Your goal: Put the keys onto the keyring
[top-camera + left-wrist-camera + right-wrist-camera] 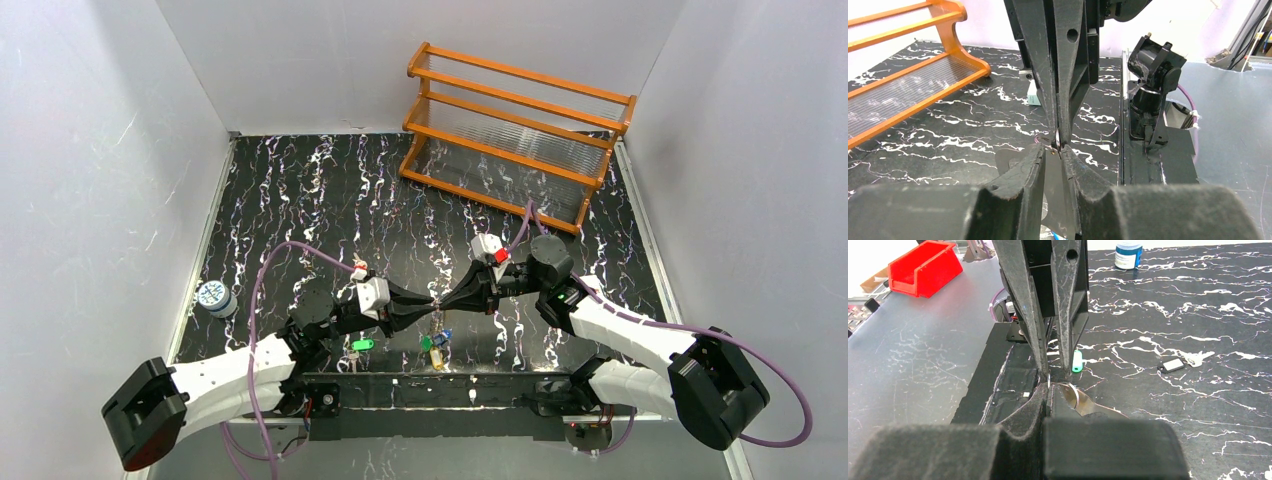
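My left gripper (pixel 428 304) and right gripper (pixel 442 299) meet tip to tip well above the table's near middle. Between them is the keyring (pixel 436 302), a pale silvery loop. In the right wrist view my right gripper (pixel 1048 389) is shut tight on the keyring's (pixel 1075 395) thin edge. In the left wrist view my left gripper (pixel 1055 150) has the keyring (pixel 1009 157) between its part-open tips. A green key (pixel 360 345) lies below the left gripper. Green, blue and yellow keys (pixel 436 345) hang together under the grippers. A dark key (pixel 1173 365) lies apart.
An orange wooden rack (pixel 515 135) stands at the back right. A small blue-white can (pixel 215 298) stands at the left edge. White walls close in the table. A red bin (pixel 923 267) sits off the table.
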Controlling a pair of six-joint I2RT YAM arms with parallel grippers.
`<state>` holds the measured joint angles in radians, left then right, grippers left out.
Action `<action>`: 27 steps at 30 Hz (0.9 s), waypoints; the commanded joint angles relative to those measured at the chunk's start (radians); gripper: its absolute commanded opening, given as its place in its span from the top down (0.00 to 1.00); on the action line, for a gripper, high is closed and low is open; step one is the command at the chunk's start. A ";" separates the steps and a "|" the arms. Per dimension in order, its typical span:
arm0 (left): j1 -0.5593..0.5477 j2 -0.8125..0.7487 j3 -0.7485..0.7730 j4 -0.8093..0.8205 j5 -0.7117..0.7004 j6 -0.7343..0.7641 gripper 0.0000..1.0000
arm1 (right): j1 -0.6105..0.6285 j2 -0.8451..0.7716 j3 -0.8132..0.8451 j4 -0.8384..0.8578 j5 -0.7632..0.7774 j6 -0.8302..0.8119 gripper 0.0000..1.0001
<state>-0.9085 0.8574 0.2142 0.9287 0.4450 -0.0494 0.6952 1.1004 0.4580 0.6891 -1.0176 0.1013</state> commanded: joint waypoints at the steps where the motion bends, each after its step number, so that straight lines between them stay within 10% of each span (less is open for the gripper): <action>1: -0.006 0.017 0.029 0.030 0.010 0.000 0.82 | 0.001 -0.020 0.009 0.035 -0.009 -0.010 0.99; 8: -0.009 0.030 0.034 0.031 0.002 0.003 0.95 | 0.002 -0.023 0.016 -0.008 0.000 -0.028 0.99; 15: -0.009 -0.009 0.010 0.021 -0.057 0.002 0.67 | 0.002 -0.003 0.161 -0.395 0.122 -0.151 0.99; 27: -0.009 -0.064 0.128 -0.378 -0.171 0.162 0.62 | 0.012 0.108 0.430 -0.908 0.446 -0.057 0.99</action>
<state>-0.9134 0.8017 0.2665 0.7166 0.3275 0.0319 0.7006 1.1835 0.7815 -0.0624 -0.7261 -0.0727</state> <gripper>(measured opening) 0.364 0.031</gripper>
